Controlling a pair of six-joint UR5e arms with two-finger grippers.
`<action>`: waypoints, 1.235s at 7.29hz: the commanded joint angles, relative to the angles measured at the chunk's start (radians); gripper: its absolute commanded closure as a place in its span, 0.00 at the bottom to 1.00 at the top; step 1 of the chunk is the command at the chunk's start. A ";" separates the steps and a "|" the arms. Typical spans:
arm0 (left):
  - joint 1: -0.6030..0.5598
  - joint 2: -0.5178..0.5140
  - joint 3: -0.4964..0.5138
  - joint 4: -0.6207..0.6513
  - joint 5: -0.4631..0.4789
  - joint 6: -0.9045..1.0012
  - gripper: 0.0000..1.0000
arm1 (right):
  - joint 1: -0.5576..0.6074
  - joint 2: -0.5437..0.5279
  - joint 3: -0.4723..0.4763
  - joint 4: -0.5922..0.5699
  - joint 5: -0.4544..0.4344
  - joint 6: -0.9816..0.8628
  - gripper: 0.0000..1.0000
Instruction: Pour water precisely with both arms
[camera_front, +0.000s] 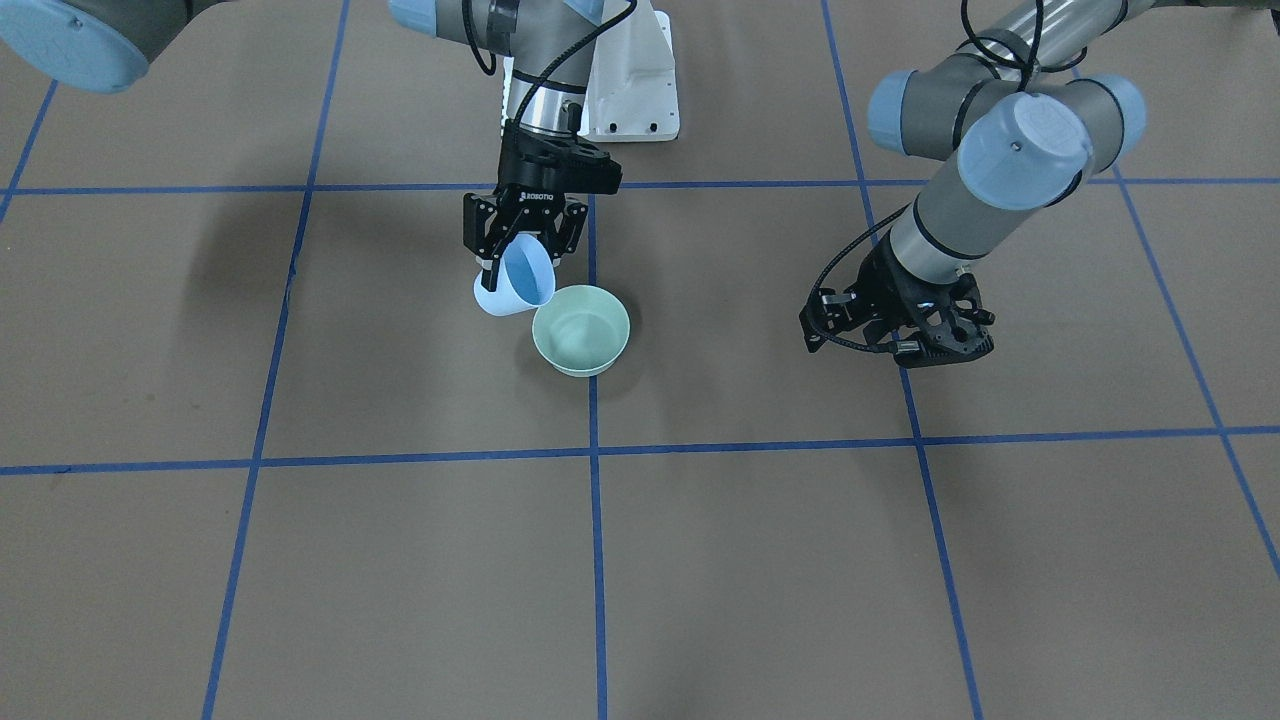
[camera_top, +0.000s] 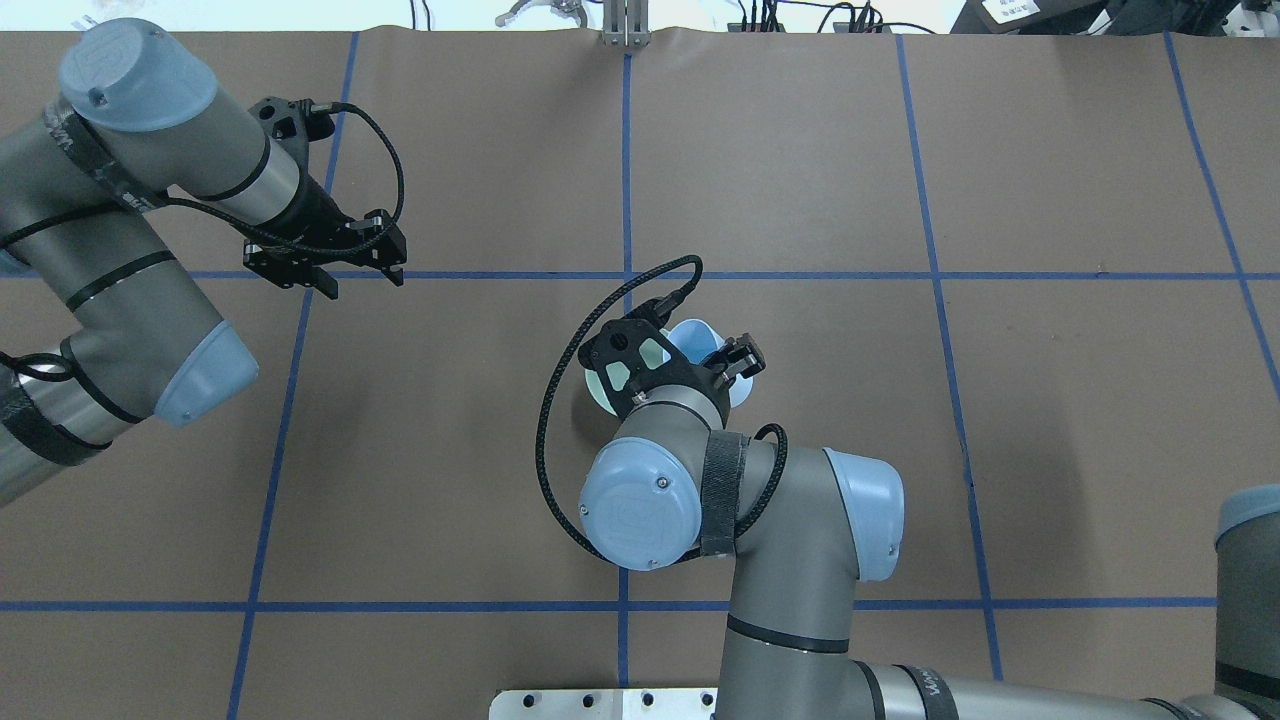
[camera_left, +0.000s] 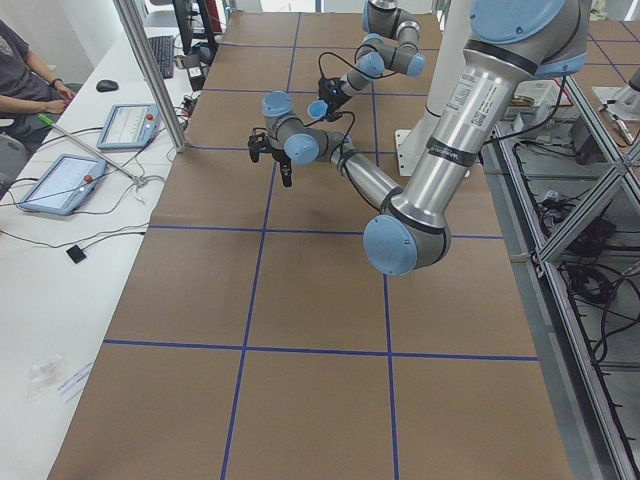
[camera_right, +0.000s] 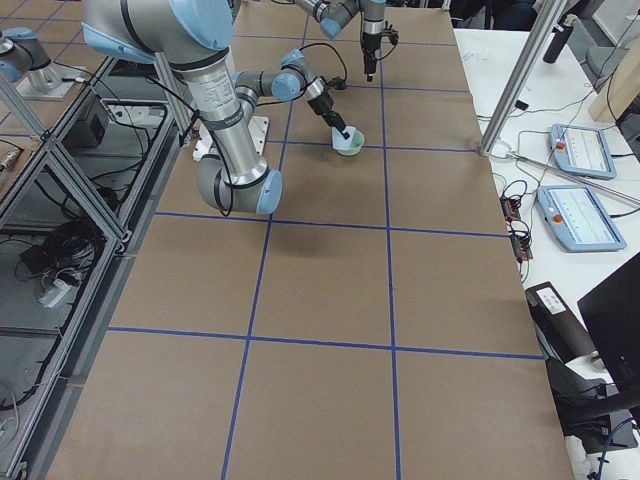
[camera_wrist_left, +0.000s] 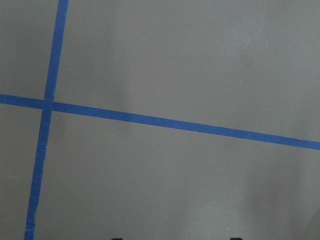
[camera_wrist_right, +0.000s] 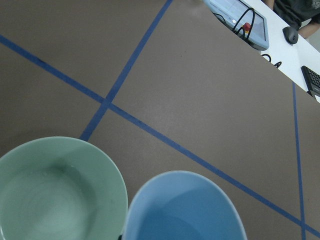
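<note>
My right gripper (camera_front: 524, 258) is shut on a pale blue cup (camera_front: 518, 286) and holds it tilted, its mouth leaning toward a green bowl (camera_front: 581, 330) that stands on the brown table. The cup's rim is just beside and above the bowl's rim. The right wrist view shows the cup (camera_wrist_right: 185, 210) and the bowl (camera_wrist_right: 55, 190) side by side, the bowl with a faint wet sheen inside. In the overhead view the right gripper (camera_top: 715, 360) covers most of the bowl (camera_top: 595, 388). My left gripper (camera_front: 900, 340) is open and empty, hovering apart from them, also in the overhead view (camera_top: 365, 285).
Blue tape lines (camera_front: 594, 450) divide the brown table into squares. The white pedestal (camera_front: 635, 95) stands behind the bowl. Operator consoles (camera_right: 580, 150) and a metal post (camera_right: 520, 80) stand along the table's far edge, and a seated person (camera_left: 20, 75) is there.
</note>
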 joint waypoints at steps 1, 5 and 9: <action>0.000 0.000 0.001 0.000 0.001 0.000 0.23 | -0.001 0.003 0.002 -0.026 0.046 -0.130 0.71; 0.000 0.002 0.001 -0.002 0.001 0.000 0.22 | 0.035 0.069 -0.004 -0.231 0.112 -0.328 0.72; 0.003 0.032 0.000 -0.009 0.001 0.003 0.22 | 0.042 0.131 -0.067 -0.277 0.121 -0.399 0.72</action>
